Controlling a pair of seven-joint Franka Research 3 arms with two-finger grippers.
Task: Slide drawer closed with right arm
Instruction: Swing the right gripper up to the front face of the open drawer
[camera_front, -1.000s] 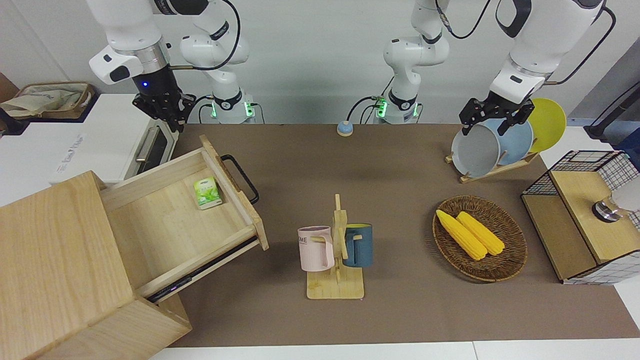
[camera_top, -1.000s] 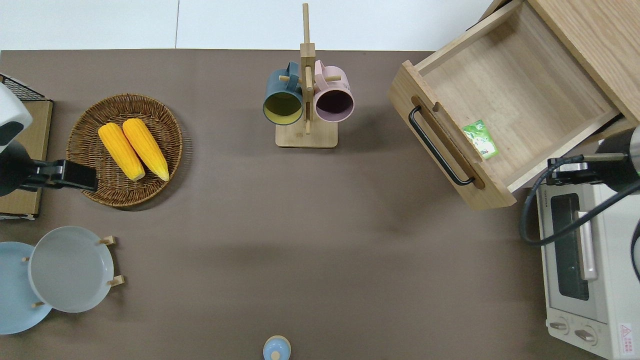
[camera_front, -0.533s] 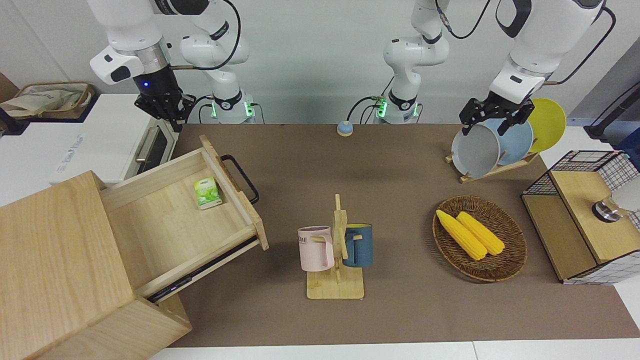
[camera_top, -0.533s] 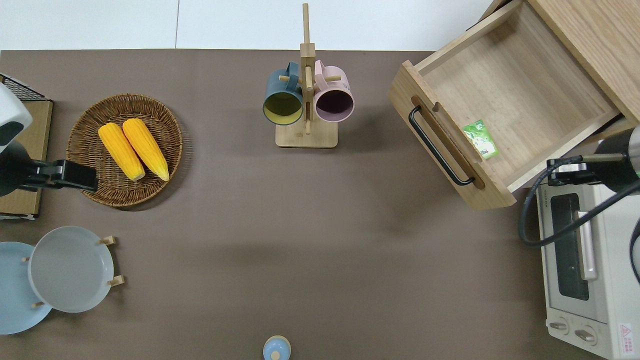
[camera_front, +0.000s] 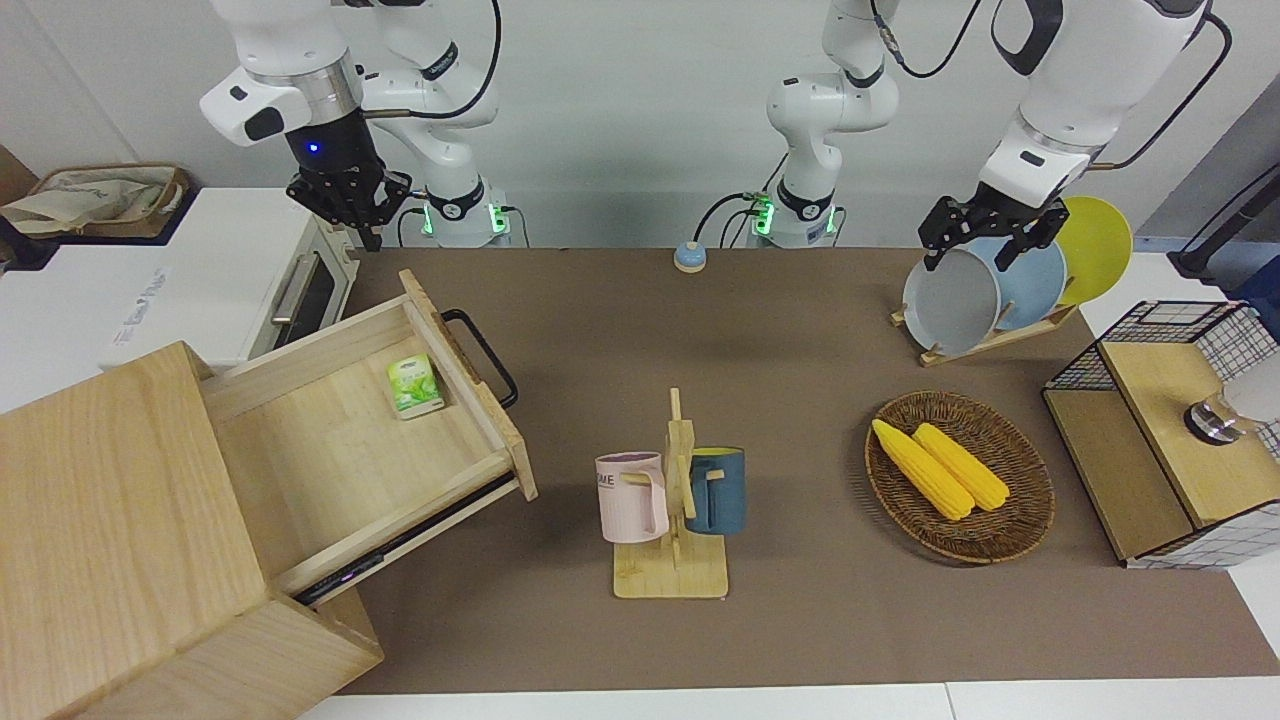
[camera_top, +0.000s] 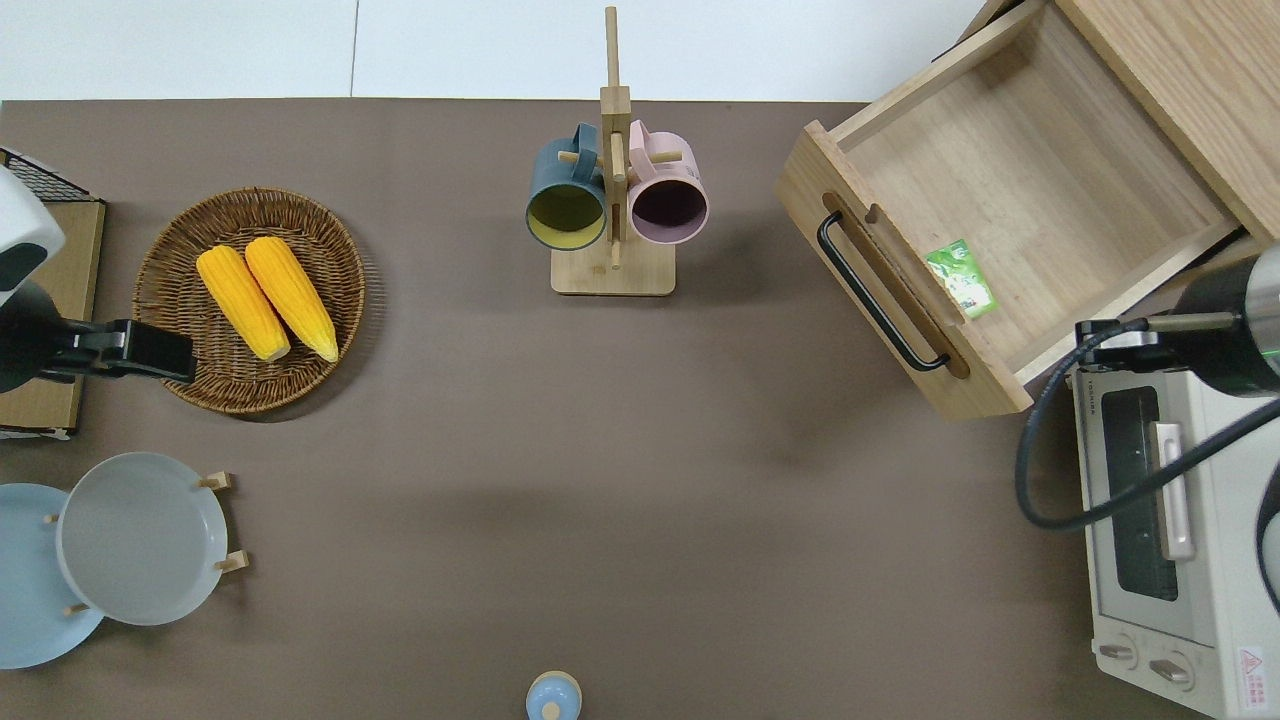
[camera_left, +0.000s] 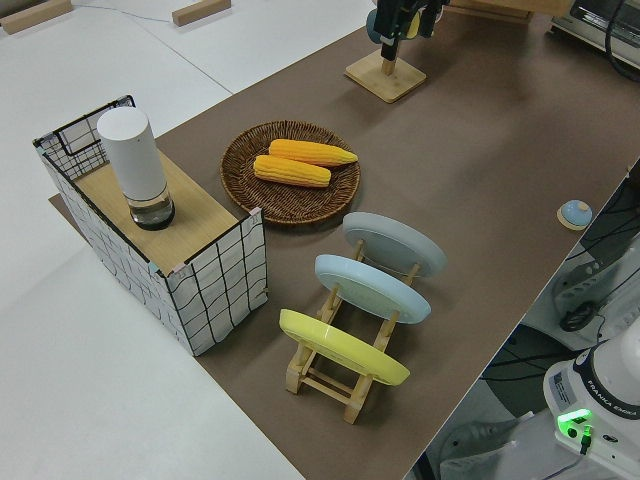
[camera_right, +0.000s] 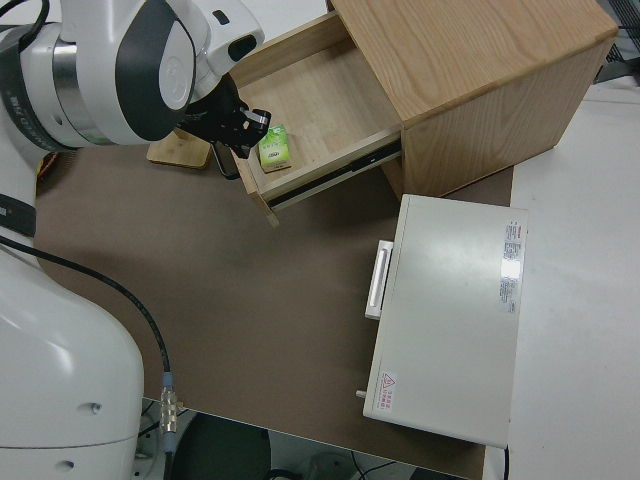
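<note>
The drawer (camera_front: 360, 430) stood pulled out of its cabinet (camera_front: 110, 540) at the tabletop (camera_front: 780, 330) corner far from the robots, at the right arm's end. The right gripper (camera_front: 350, 200) hung clear of it over the oven (camera_top: 1160, 520); whether its fingers were parted I cannot tell. The left arm was parked.

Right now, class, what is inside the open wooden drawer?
One small green packet lies in the drawer, against the inside of its front panel. The rest of the visible floor is bare wood; the part under the cabinet top is hidden.

We list: drawer (camera_front: 330, 450) of pale matt wood, black metal loop handle (camera_front: 482, 357); oven (camera_top: 1170, 540) in smooth white metal; basket (camera_front: 960, 475) of rough woven wicker; counter (camera_front: 800, 330) of matt brown mat.
</note>
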